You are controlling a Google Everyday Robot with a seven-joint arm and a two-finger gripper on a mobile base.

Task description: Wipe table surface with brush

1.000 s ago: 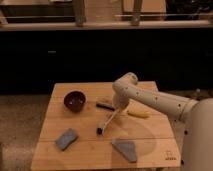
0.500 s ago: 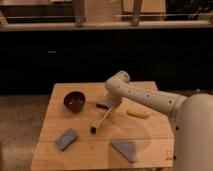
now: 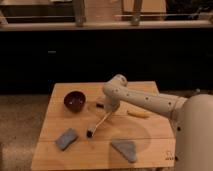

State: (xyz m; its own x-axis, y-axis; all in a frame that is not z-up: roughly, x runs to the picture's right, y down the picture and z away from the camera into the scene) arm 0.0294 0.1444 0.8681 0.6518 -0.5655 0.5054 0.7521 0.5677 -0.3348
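Dim warm light, dark background; gripper (image 3: pixel 108 111) over table (image 3: pixel 52 120) centre.

Likely a lab or office test space: a wooden table (image 3: pixel 55 150) on speckled floor (image 3: pixel 20 115), a rail (image 3: pixel 105 25) on 2 posts (image 3: pixel 80 12) behind. The gripper (image 3: pixel 108 109) hangs over the table's middle

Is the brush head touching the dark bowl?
No, the brush head sits apart from the bowl, toward the table's front, while the gripper is at the handle's other end near the table's middle.
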